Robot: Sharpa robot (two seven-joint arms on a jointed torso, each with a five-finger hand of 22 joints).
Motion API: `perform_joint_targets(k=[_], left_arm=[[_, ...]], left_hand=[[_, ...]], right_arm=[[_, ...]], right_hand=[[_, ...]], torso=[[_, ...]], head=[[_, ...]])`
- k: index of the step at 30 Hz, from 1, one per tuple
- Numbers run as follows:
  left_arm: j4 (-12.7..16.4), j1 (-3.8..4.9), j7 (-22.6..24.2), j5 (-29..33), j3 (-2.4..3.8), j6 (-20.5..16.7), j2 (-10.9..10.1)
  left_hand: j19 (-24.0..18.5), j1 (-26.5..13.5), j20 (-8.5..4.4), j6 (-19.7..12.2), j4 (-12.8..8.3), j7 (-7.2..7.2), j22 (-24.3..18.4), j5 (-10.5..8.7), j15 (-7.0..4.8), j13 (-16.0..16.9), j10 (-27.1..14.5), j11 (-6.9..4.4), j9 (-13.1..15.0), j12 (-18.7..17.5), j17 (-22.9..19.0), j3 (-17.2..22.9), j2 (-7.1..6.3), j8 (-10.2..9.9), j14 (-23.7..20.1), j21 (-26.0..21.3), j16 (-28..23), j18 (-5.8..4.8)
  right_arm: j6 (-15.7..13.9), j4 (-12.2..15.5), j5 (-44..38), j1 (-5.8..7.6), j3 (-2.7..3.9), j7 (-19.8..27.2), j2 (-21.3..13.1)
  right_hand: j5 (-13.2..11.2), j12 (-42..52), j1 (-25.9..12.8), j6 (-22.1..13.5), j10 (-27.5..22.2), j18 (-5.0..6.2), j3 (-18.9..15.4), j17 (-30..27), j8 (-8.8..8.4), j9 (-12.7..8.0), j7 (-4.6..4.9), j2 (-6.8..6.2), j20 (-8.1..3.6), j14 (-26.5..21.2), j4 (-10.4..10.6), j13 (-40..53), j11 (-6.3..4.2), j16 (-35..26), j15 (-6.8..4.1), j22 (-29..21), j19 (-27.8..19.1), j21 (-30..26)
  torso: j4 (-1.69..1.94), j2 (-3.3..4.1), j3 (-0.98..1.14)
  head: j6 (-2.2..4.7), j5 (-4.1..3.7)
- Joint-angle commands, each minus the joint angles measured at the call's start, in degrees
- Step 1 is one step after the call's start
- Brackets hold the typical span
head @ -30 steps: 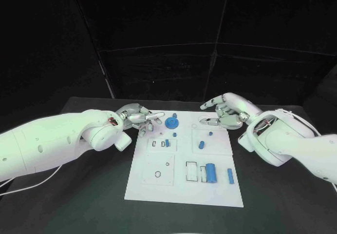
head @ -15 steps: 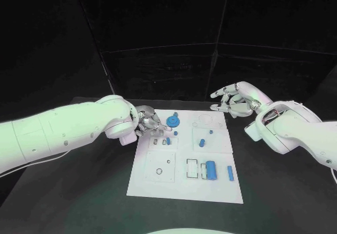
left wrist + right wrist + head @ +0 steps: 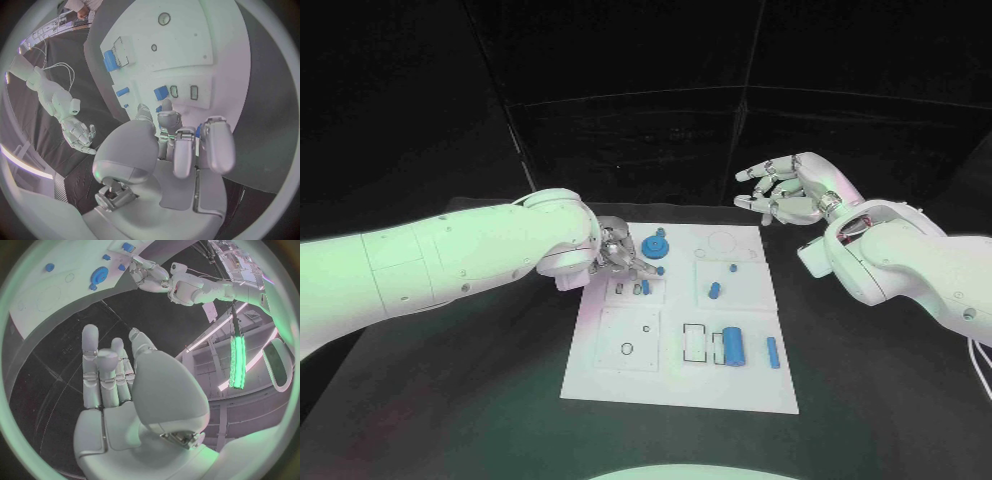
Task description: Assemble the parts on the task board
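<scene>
The white task board (image 3: pixel 678 375) lies mid-table. On it are a blue gear (image 3: pixel 656 247), a blue cylinder (image 3: pixel 733 346), a blue bar (image 3: pixel 772 352) and several smaller blue pieces such as one at mid-board (image 3: pixel 714 292). My left hand (image 3: pixel 620 258) hovers low over the board's far left corner, beside the gear, its fingers (image 3: pixel 215 145) curled down toward the small slots. A grip on a part cannot be made out. My right hand (image 3: pixel 790 190) is raised beyond the board's far right corner, fingers (image 3: pixel 92 365) spread, holding nothing. The board (image 3: pixel 212 45) and cylinder (image 3: pixel 110 60) show past the left hand.
Black table (image 3: pixel 459 400) surrounds the board on all sides. Empty outlined recesses (image 3: pixel 629 350) mark the board's near left half. The left forearm (image 3: pixel 459 265) spans the table's left side; the right forearm (image 3: pixel 906 265) covers the far right.
My left hand has moved from beside the gear toward the small slots. My right hand has moved away from the board's far edge.
</scene>
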Motion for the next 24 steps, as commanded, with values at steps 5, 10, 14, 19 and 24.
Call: perform_joint_targets(k=[5, 10, 14, 19, 24], left_arm=[[-1.55, 0.77, -1.46, -1.67, -1.26, 3.71, 1.90], [-2.05, 1.04, -1.58, -2.09, -2.14, 4.62, 2.71], [-2.33, 1.11, -1.63, -2.21, -2.39, 4.98, 3.21], [-2.62, 1.14, -1.68, -2.27, -2.54, 5.35, 3.76], [-2.79, 1.15, -1.71, -2.29, -2.58, 5.49, 4.07]], left_hand=[[0.38, -0.51, -0.08, -0.57, 0.34, 0.09, 0.17, -0.12, -0.40, 0.35, 0.39, 0.00, 0.30, 0.44, 15.06, -0.27, -0.02, 0.38, 6.06, 0.42, 0.17, -0.64], [0.37, -0.57, -0.08, -0.64, 0.36, 0.10, 0.17, -0.12, -0.40, 0.44, 0.40, 0.00, 0.36, 0.51, 15.06, -0.28, 0.02, 0.42, 6.06, 0.42, 0.17, -0.64], [0.37, -0.63, -0.08, -0.71, 0.38, 0.11, 0.18, -0.12, -0.39, 0.43, 0.35, 0.01, 0.42, 0.50, 15.06, -0.30, 0.06, 0.46, 6.06, 0.43, 0.17, -0.64], [0.35, -0.64, -0.08, -0.86, 0.35, 0.13, 0.19, -0.11, -0.39, 0.39, 0.25, 0.02, 0.53, 0.47, 15.06, -0.27, 0.15, 0.51, 6.06, 0.44, 0.17, -0.63], [0.33, -0.52, -0.07, -1.06, 0.22, 0.15, 0.24, -0.10, -0.37, 0.44, 0.17, 0.04, 0.67, 0.50, 15.06, -0.19, 0.26, 0.58, 6.06, 0.48, 0.17, -0.64]], right_arm=[[-1.38, -0.45, 2.46, 0.13, 0.04, 1.87, 0.46], [-1.51, -0.53, 3.78, 0.13, 0.03, 2.05, 0.86], [-1.49, -0.54, 4.41, 0.13, 0.03, 2.10, 1.05], [-1.46, -0.62, 4.83, 0.13, 0.03, 1.99, 1.28], [-1.41, -0.82, 6.31, 0.13, 0.03, 1.77, 1.52]], right_hand=[[0.46, -0.88, 0.82, -0.50, -0.80, 0.29, -0.28, -3.47, 0.48, 0.00, 0.16, -0.12, 0.29, -1.52, 0.77, -1.84, 0.16, -3.80, 0.16, -1.18, -0.15, -2.01], [1.52, -0.95, 1.02, -0.84, -0.96, 0.29, -0.39, -4.42, 0.50, -0.02, 0.26, -0.17, 0.34, -1.80, 0.95, -2.58, 0.24, -5.03, 0.23, -1.68, 0.08, -2.80], [1.87, -0.95, 1.11, -0.92, -1.03, 0.29, -0.42, -4.86, 0.54, -0.02, 0.28, -0.18, 0.35, -1.93, 1.02, -2.85, 0.27, -5.55, 0.24, -1.86, 0.19, -3.09], [2.28, -0.94, 1.10, -1.10, -1.19, 0.28, -0.53, -5.44, 0.58, -0.02, 0.33, -0.25, 0.38, -2.14, 1.19, -3.24, 0.33, -6.30, 0.29, -2.13, 0.29, -3.53], [3.00, -0.88, 1.14, -1.40, -1.45, 0.26, -0.64, -6.14, 0.65, -0.02, 0.42, -0.34, 0.44, -2.47, 1.39, -3.72, 0.42, -7.25, 0.37, -2.46, 0.37, -4.11]], torso=[[-0.09, 0.08, -0.07], [-0.29, 0.17, -0.05], [-0.28, 0.23, -0.02], [-0.23, 0.23, -0.02], [-0.21, 0.17, -0.03]], head=[[-0.56, 0.00], [-0.66, 0.11], [-0.69, 0.08], [-0.96, 0.09], [-1.22, 0.12]])
